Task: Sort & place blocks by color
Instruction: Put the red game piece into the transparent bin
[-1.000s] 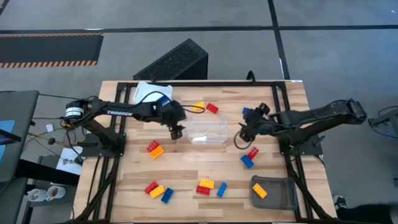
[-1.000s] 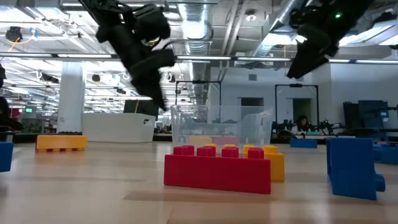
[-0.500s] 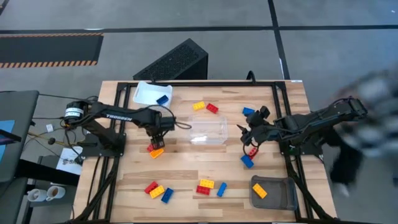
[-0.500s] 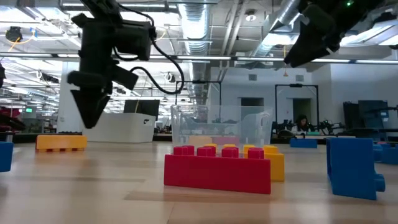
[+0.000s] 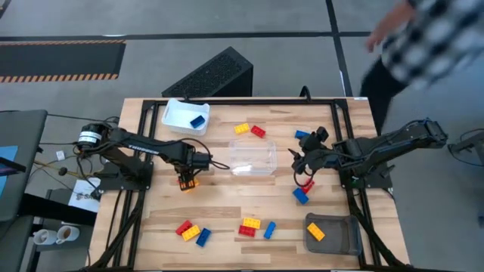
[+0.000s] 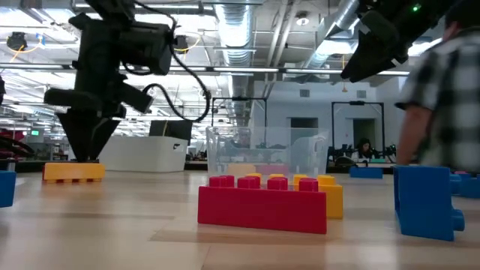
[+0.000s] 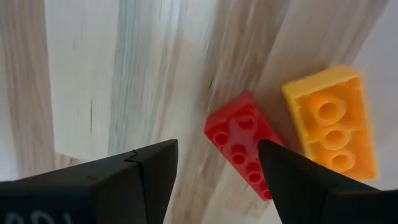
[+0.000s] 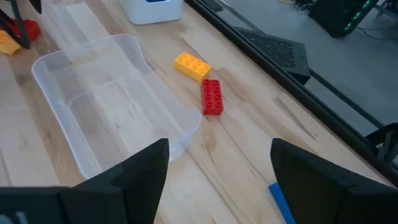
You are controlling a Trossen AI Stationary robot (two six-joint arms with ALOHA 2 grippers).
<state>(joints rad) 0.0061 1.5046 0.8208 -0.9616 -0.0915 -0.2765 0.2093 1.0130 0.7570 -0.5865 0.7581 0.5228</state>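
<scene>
My left gripper (image 5: 185, 178) is open and low over a red brick (image 7: 242, 152) that lies flat on the table beside an orange brick (image 7: 329, 121). Its fingers stand on either side of the red brick's end, with the tips just above the table (image 6: 82, 154). My right gripper (image 5: 299, 162) is open and hovers right of the clear tray (image 5: 252, 159), above a red brick (image 5: 306, 183) and a blue brick (image 5: 301, 196). More red, blue and yellow bricks lie scattered near the table's near edge (image 5: 252, 225).
A white tray (image 5: 181, 113) at the far left holds a blue brick (image 5: 198, 121). A grey tray (image 5: 336, 240) at the near right holds an orange brick (image 5: 315, 231). Yellow and red bricks (image 8: 202, 78) lie beyond the clear tray. A person (image 5: 431, 38) stands off the far right corner.
My left gripper has moved from the clear tray's left end toward the table's left and near edge and has come down over the red and orange brick pair. A person has walked into view beyond the table's right side.
</scene>
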